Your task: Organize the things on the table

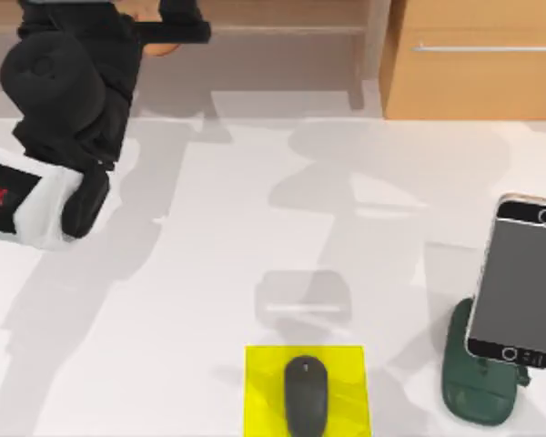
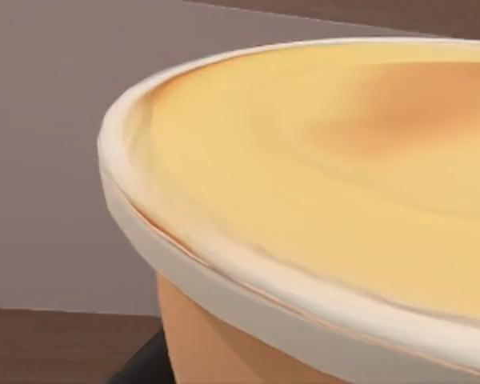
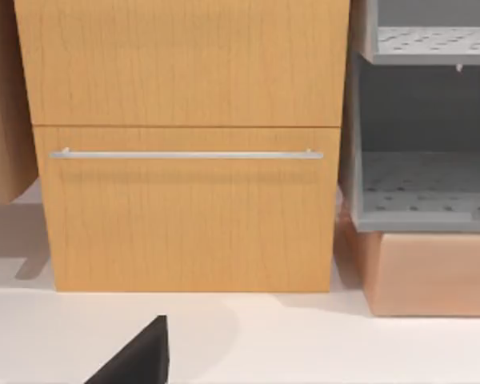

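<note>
Black and bulky, my left arm [image 1: 68, 100] fills the upper left of the top view, reaching toward the back edge of the white table [image 1: 182, 300]. A sliver of the orange cup [image 1: 159, 47] peeks out beside it at the top edge of the frame. In my left wrist view the cup's tan lid [image 2: 328, 192] sits very close, with the orange wall [image 2: 216, 344] under its pale rim; I cannot tell whether my left fingers are apart or clamped on it.

At the bottom centre of the top view the dark grey mouse [image 1: 306, 394] lies on the yellow pad [image 1: 264, 391]. Further right, near the lower right of the frame, the smartphone [image 1: 519, 278] leans on the dark green stand [image 1: 473, 387], screen facing up.

The tan wooden cabinet [image 1: 478, 64] with its metal handle [image 1: 487, 47] stands at the upper right. My right wrist view faces that cabinet [image 3: 184, 160], with a grey shelf unit [image 3: 420, 160] beside it. A dark finger [image 3: 140, 356] of my right gripper shows at the bottom edge; I cannot tell how the fingers stand.
</note>
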### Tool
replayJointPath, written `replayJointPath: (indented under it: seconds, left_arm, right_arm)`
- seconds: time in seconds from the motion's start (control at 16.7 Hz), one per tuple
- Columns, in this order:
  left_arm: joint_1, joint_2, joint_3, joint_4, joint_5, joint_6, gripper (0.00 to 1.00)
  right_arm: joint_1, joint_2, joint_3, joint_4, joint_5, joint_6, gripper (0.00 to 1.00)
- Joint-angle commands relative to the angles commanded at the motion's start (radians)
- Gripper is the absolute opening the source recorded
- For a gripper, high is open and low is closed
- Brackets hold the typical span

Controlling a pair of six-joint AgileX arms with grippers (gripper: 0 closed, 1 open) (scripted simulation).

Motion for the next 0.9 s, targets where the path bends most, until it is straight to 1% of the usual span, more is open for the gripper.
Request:
replayJointPath:
  seconds: [0.48,0.9]
  left_arm:
    - [0.157,0.017,0.25,-0.331,0.127,0.014,0.0]
    - [0.301,0.043,0.415,-0.625,0.203,0.04,0.0]
  right_arm:
    - [0.0,0.0,0.0,0.0,0.0,0.0,1.0]
    - [0.0,0.0,0.0,0.0,0.0,0.0,1.0]
